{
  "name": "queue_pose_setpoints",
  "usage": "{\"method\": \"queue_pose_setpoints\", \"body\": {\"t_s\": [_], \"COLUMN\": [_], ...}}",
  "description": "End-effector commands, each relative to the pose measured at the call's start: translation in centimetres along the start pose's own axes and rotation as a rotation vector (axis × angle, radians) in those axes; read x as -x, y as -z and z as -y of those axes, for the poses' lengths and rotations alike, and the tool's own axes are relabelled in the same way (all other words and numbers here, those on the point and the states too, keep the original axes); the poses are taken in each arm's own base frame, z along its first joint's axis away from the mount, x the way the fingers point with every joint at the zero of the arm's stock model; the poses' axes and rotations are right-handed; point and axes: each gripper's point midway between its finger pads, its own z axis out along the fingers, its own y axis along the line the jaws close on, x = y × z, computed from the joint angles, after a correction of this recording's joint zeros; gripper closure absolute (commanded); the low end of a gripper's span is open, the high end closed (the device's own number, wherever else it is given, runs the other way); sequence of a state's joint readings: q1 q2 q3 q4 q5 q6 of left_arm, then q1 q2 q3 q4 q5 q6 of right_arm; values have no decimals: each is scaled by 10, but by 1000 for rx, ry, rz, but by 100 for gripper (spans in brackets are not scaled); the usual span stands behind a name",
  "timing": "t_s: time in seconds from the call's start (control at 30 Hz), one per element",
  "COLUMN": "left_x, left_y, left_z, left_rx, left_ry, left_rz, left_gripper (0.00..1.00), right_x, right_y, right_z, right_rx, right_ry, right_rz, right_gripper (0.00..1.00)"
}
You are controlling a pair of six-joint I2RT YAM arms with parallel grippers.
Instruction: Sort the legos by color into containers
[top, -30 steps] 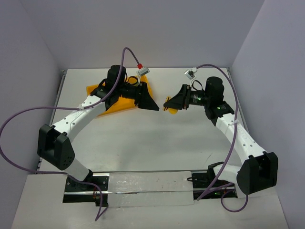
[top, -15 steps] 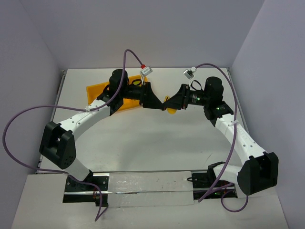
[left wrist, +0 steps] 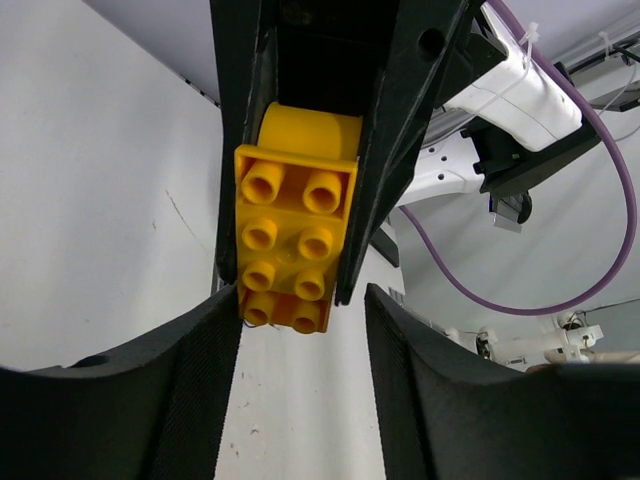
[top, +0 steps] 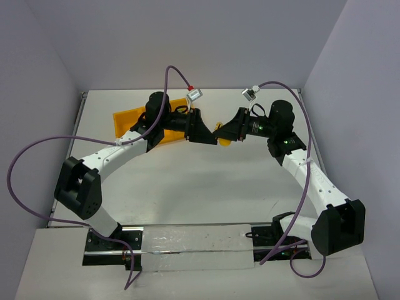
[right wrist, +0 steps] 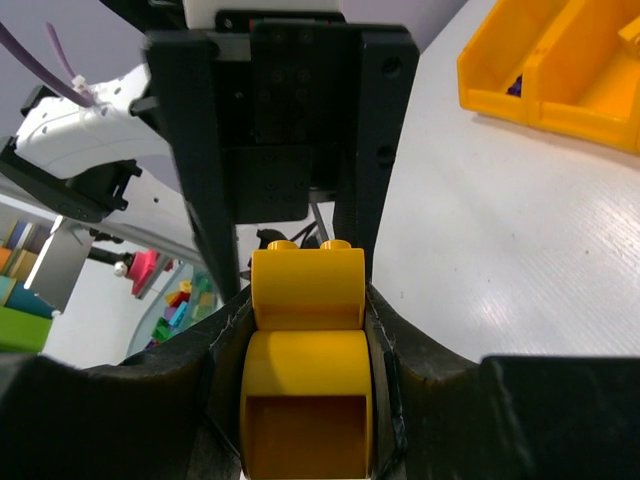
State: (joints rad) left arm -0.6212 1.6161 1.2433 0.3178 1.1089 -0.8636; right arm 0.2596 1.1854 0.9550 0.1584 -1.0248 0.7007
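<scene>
The right fingers [right wrist: 420, 375] are clamped on a yellow brick stack [right wrist: 305, 340], one black, finely ribbed pad against each side. The stack is smooth, glossy plastic: two round-backed pieces joined end to end, with a hollow square opening at the end nearest the right wrist and a pair of round studs at the far end. From the left wrist it shows a flat face with two rows of four studs.

The left fingers [left wrist: 190, 390] stand wide apart, facing the right pair. The free end of the stack sits just at the gap between their tips. Whether either pad touches the plastic I cannot tell.

From above, the stack hangs in the air over the far middle of the surface [top: 206, 181], which is white, matte and faintly streaked.

The tray [right wrist: 500, 95], orange-yellow with thin upright dividers, lies at the far left, partly under the left arm. A small dark purple piece [right wrist: 514, 88] lies in one compartment.

Plain pale lilac walls [top: 187, 37] close in the space, and a purple cable [top: 12, 181] loops off each arm.
</scene>
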Motion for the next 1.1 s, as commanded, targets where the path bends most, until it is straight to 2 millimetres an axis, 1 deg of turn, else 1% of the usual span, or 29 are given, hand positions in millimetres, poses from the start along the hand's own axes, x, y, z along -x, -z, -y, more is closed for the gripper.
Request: {"method": "queue_pose_setpoints", "body": {"t_s": [0.0, 0.03, 0.13, 0.27, 0.37, 0.4, 0.47, 0.57, 0.6, 0.63, 0.8, 1.07], "left_x": [4, 4, 6, 9, 10, 10, 10, 11, 12, 13, 17, 25], "left_y": [-2, -2, -3, -3, -4, -4, -4, -3, -1, 0, 9, 22], "left_z": [12, 12, 13, 16, 18, 18, 20, 18, 17, 15, 8, -2], "left_rx": [-46, -48, -55, -75, -96, -100, -107, -97, -88, -78, -29, 13], "left_ry": [-59, -58, -52, -44, -30, -26, -21, -12, -11, -8, -9, -11], "left_rz": [-1, -1, 7, 23, 35, 37, 43, 56, 63, 67, 94, 113], "left_gripper": [48, 50, 64, 74, 95, 99, 100, 100, 100, 100, 100, 100], "right_x": [17, 17, 16, 14, 12, 11, 11, 12, 14, 15, 20, 24], "right_y": [2, 1, 1, 1, 1, 1, 1, 2, 3, 3, 7, 17], "right_z": [-24, -24, -23, -21, -18, -17, -15, -12, -12, -12, -14, -19], "right_rx": [48, 51, 50, 44, 36, 30, 22, 0, -12, -24, -55, -84], "right_ry": [88, 86, 84, 80, 78, 76, 72, 68, 69, 72, 94, 128], "right_rz": [60, 58, 53, 50, 46, 46, 47, 56, 63, 70, 82, 98], "right_gripper": [78, 78, 78, 78, 78, 78, 75, 50, 40, 34, 27, 25]}}
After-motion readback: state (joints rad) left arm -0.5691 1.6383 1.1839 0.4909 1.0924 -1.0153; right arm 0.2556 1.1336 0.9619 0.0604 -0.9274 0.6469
